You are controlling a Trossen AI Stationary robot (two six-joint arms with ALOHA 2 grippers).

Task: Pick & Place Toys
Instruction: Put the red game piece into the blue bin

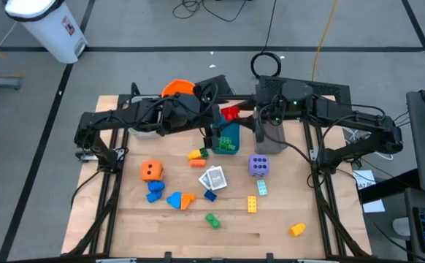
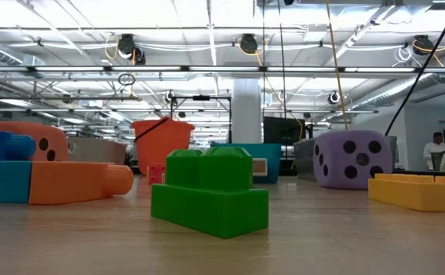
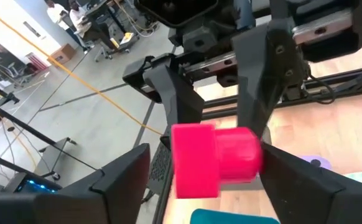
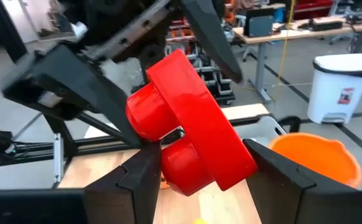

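We judged the step in hand to be a handover of one red brick (image 1: 229, 113) between the two arms, above the far middle of the counter (image 1: 125, 219). Both arms met there, over the teal tray (image 1: 228, 139) and near the orange bucket (image 1: 177, 88). In the right wrist view the right tool (image 4: 196, 171) had its fingers closed on the red brick, one on each side. In the left wrist view the left tool (image 3: 206, 171) had its fingers around the same brick (image 3: 213, 160), one touching it and the other a little apart, so we read it as half-closed and either taking or letting go; which one, we could not tell.

The other toys lay on the counter: the orange die (image 1: 151, 171), the purple die (image 1: 258, 165), the white cards (image 1: 213, 177), a green brick (image 1: 212, 220), yellow bricks (image 1: 251, 204) and blue ones (image 1: 155, 191).

In our judgement the next move called for one tool to hold firm while the other opened fully and drew clear without knocking the brick, and then for carrying it to a container. Most of the toys were not yet picked.
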